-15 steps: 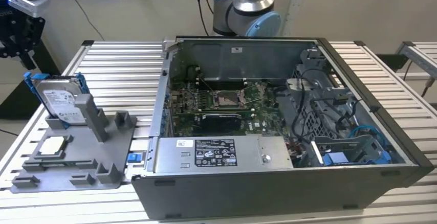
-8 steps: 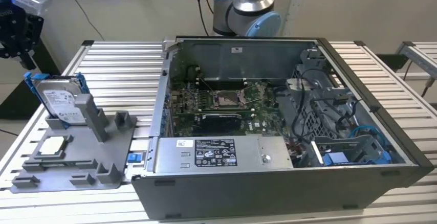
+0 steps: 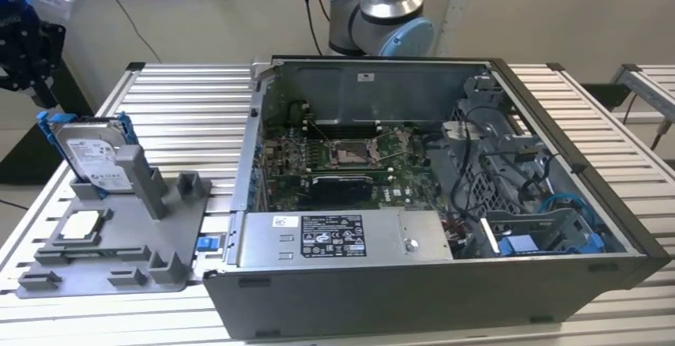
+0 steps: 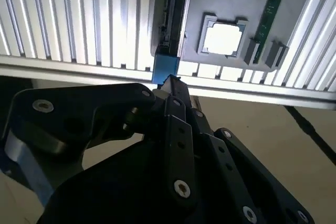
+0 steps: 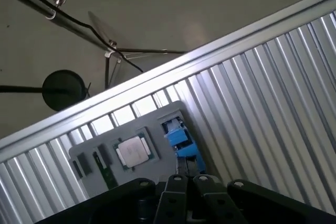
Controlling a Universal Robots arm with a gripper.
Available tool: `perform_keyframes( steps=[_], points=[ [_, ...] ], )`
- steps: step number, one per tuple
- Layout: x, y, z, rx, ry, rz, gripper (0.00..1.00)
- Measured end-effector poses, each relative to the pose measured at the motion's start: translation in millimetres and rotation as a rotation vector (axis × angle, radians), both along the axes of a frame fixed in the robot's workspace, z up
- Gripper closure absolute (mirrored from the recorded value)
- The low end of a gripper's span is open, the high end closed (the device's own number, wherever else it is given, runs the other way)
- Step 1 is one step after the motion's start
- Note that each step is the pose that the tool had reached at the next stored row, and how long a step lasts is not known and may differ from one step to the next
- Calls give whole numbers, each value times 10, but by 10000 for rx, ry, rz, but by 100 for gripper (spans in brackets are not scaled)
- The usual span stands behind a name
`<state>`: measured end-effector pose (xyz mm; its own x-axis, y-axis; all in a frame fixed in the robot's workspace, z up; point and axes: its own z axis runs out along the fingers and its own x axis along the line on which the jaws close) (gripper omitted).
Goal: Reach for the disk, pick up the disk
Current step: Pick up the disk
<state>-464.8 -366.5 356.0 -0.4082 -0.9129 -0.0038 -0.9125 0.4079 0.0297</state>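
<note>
A slatted metal table holds an open computer case and, toward the exterior view's left, a grey holder tray. The disk stands on edge in a slot of that tray, its white label facing the camera and a blue bracket framing it. A small square chip lies flat in the tray just in front of the disk.

The black gripper hangs beyond the table's edge at the exterior view's upper left. It is near the disk but apart from it and grasps nothing. The claw is clenched. In the second wrist view the gripper points toward the disk's narrow end (a thin target, seen edge-on).

The likely risks come from that upright pose. An approach slightly off line could nudge the disk and tip it in its slot, or topple it onto the chip. A grip that lands on the plastic bracket rather than the metal body may flex or slip. The tray's grey posts stand close beside the disk and could catch the claw.
</note>
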Motion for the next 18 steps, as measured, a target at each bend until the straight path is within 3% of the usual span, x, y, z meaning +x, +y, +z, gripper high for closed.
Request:
perform_keyframes(
  steps=[14,18],
  points=[
    [1,0,-21,-2,-46,2515,100],
    [34,0,-27,-1,-47,2909,100]
  ],
)
